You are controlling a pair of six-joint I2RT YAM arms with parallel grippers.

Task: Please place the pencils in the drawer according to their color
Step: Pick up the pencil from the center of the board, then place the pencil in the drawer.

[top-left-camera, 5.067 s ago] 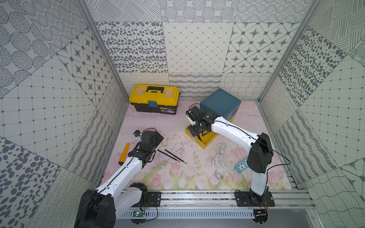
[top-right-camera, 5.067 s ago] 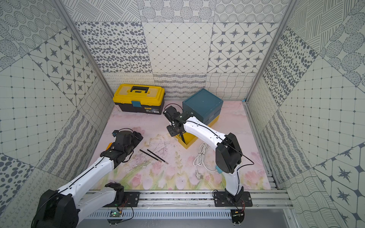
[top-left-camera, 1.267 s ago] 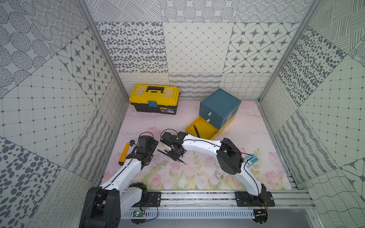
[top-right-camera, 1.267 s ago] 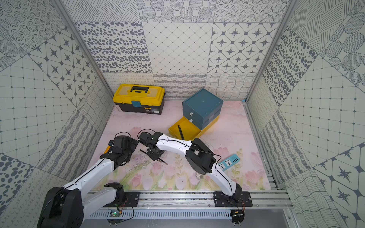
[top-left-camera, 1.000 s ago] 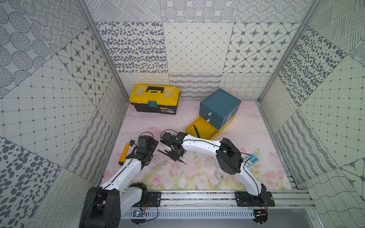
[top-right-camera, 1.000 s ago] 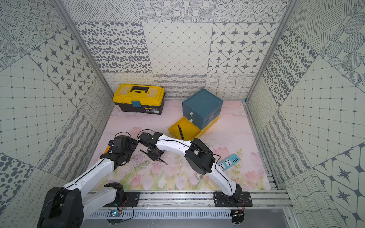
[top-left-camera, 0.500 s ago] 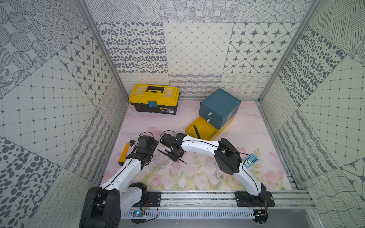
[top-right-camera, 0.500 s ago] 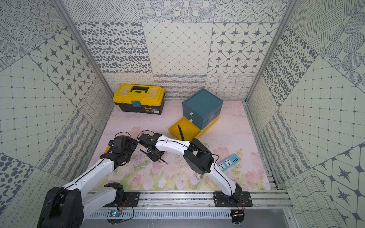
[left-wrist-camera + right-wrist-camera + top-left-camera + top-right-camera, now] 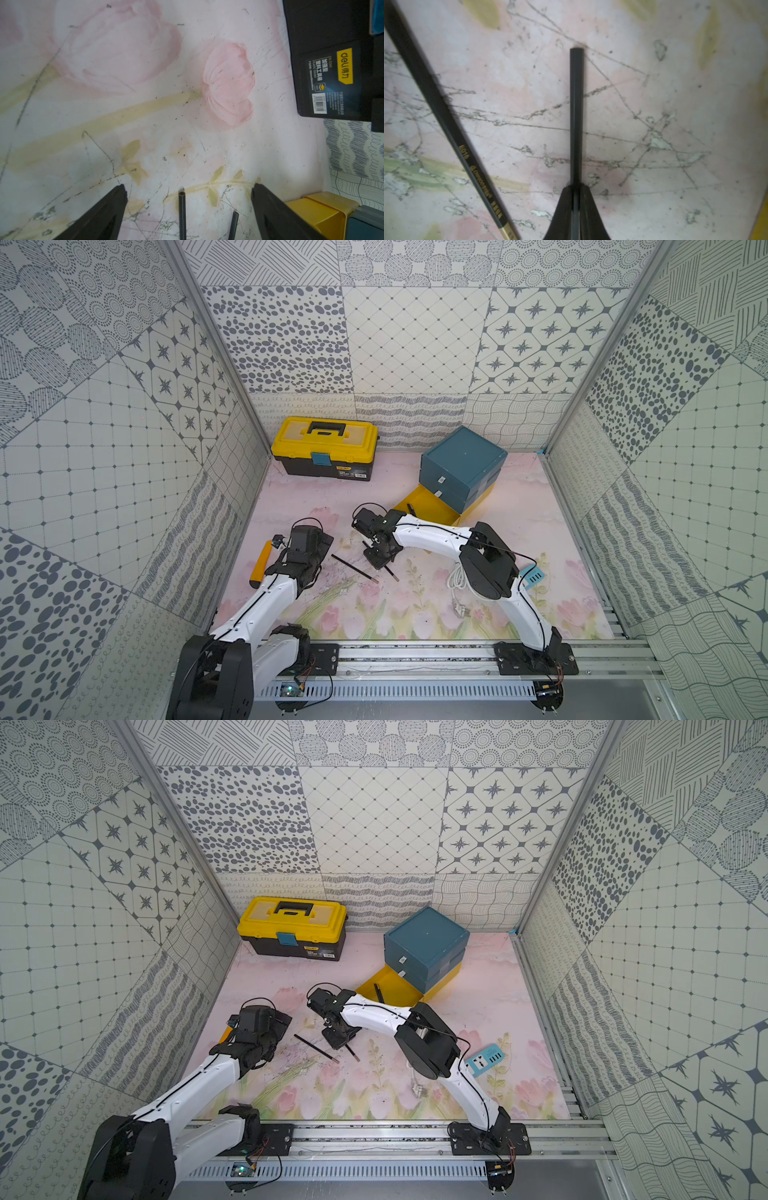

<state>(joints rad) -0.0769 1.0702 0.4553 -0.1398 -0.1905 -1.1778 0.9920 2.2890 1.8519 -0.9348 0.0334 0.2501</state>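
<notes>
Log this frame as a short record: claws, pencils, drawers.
right claw: shut on held pencil, low at the mat
left claw: open, empty
loose pencil: lying on the mat beside the held pencil
chest: upper two drawers shut
yellow drawer: pulled out
stored pencils: dark, inside the yellow drawer

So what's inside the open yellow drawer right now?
Black pencils lie in the yellow drawer; nothing else shows on its visible floor. Its back part sits under the teal drawers, so anything there is hidden.

Overhead stereo pair, wrist cameras near mat (image 9: 654, 104)
</notes>
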